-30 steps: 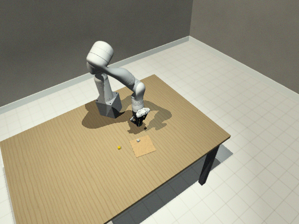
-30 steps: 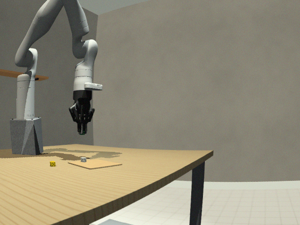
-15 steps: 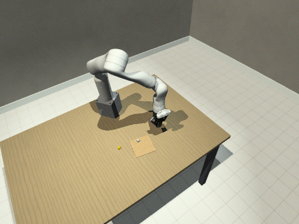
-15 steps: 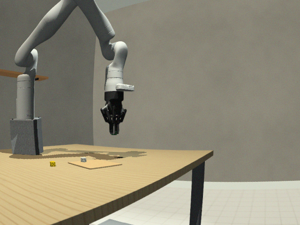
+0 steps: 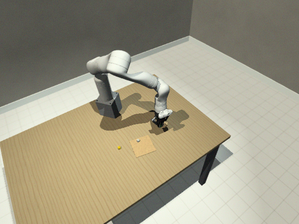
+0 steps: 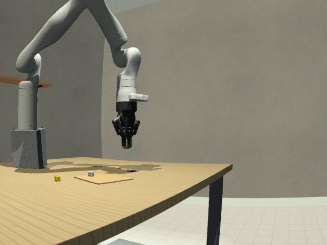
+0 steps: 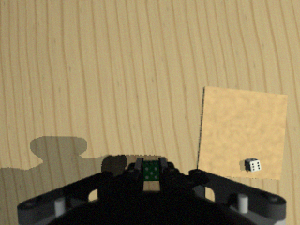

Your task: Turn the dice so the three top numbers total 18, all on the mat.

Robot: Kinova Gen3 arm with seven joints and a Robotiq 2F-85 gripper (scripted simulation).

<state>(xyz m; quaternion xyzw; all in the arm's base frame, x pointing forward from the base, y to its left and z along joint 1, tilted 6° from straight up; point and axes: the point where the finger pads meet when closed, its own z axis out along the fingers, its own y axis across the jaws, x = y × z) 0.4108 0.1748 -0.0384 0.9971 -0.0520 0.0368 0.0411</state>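
- The gripper (image 7: 151,174) hangs above the table (image 5: 60,156), fingers pointing straight down and drawn narrow, clamped on a green die (image 7: 151,170); only one pipped green face shows between the pads
- The mat (image 7: 244,131) lies flat off to one side of the gripper – not beneath it; its edges run slightly askew to the wood grain
- A white die (image 7: 253,164) sits flat on the mat near one corner; its pips are too small to count
- A yellow die (image 5: 119,147) lies on the bare wood beyond the mat's far side, well apart from the gripper; the wrist view misses it
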